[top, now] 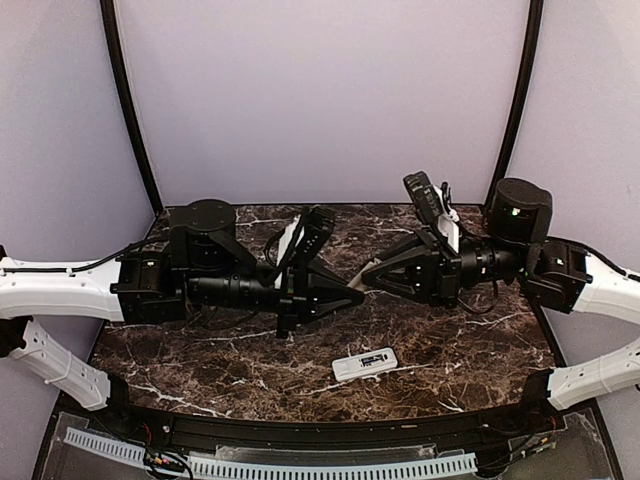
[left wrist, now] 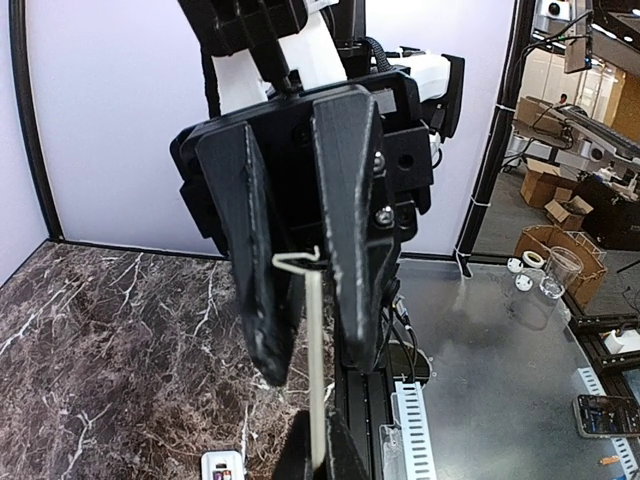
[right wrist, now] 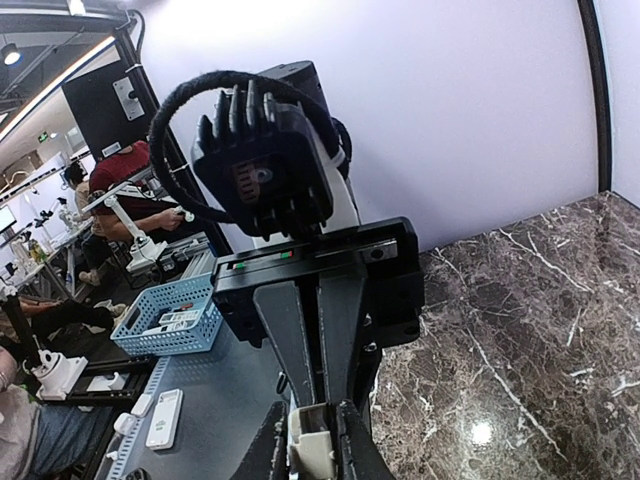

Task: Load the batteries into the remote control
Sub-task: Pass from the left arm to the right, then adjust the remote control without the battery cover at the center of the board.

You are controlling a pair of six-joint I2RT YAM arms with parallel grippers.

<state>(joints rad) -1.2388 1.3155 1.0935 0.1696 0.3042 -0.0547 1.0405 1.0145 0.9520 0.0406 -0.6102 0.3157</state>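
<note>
The white remote control (top: 365, 364) lies back-up near the table's front edge, also low in the left wrist view (left wrist: 222, 466). A dark patch (top: 379, 358) shows in its open bay, too small to name as the batteries. Above the table the two grippers meet tip to tip. My left gripper (top: 358, 294) (left wrist: 318, 430) is shut on a thin white cover piece (left wrist: 318, 350) (top: 357, 279), held edge-on. My right gripper (top: 366, 272) (right wrist: 312, 410) straddles the cover's hooked far end (right wrist: 315, 450). Its jaws are narrowly apart, with gaps beside the flat faces.
Brown marble tabletop (top: 230, 360) with black curved rails behind. A perforated white cable duct (top: 300, 465) runs along the front edge. Off the table stand a blue basket (right wrist: 170, 318), cardboard boxes (left wrist: 550, 185) and a glass beaker (left wrist: 563, 275).
</note>
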